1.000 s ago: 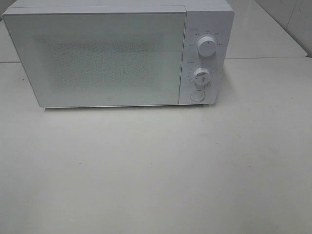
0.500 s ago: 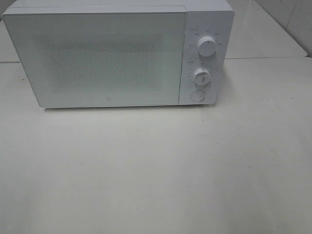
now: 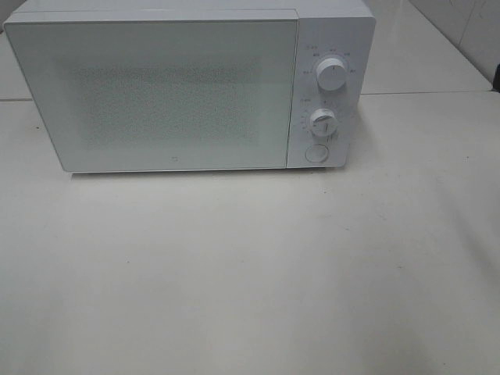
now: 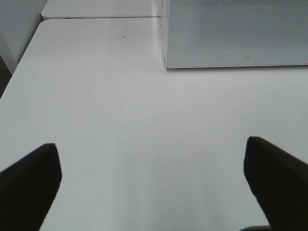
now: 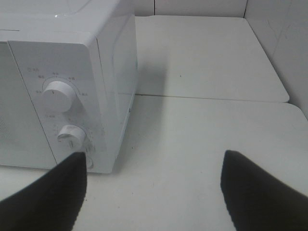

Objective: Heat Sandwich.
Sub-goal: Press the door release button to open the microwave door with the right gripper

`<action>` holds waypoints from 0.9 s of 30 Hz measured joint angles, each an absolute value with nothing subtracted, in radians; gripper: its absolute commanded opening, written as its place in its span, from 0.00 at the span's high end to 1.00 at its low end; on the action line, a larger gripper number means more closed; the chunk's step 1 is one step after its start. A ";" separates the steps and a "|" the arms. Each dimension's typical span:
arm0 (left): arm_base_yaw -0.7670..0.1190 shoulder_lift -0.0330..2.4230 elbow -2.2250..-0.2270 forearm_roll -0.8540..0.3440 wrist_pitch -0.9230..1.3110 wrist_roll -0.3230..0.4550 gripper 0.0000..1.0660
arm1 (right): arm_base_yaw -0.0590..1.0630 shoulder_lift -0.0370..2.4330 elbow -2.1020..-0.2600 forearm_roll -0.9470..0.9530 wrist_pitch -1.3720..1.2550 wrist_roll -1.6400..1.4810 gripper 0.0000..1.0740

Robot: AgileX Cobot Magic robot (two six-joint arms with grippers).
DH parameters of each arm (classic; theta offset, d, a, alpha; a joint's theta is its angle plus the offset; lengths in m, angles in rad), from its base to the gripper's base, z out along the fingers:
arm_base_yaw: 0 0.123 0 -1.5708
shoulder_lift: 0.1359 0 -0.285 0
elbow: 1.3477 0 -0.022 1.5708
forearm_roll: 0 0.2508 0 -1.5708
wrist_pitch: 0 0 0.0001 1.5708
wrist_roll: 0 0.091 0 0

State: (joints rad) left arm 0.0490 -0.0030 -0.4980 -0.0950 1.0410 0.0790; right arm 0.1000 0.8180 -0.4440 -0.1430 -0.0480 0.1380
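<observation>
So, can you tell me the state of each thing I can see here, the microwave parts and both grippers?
Microwave door: shut.
Upper knob: mark pointing straight up.
Lower knob: mark seems to point down; the setting is too small to read.
Left fingers: open, nothing between them.
Right fingers: open, nothing between them.

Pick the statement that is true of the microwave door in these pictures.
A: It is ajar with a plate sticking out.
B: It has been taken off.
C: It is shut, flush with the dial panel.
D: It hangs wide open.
C: the door of the microwave lies closed and level with the dial panel, and no gap shows along the seam between them.
</observation>
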 measured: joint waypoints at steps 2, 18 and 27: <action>0.049 -0.003 -0.498 -0.095 1.041 0.079 0.08 | 0.100 0.892 -0.444 -0.143 -0.140 0.138 0.30; 0.049 -0.003 -0.498 -0.095 1.041 0.079 0.08 | 0.107 1.212 -0.321 -0.055 -0.644 0.035 0.30; 0.049 -0.003 -0.498 -0.095 1.041 0.079 0.08 | 0.306 1.430 -0.303 0.201 -0.852 -0.115 0.30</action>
State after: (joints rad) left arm 0.0490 -0.0030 -0.4980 -0.0950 1.0410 0.0790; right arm 0.3060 1.4300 -0.3030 0.2010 -0.8520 -0.1150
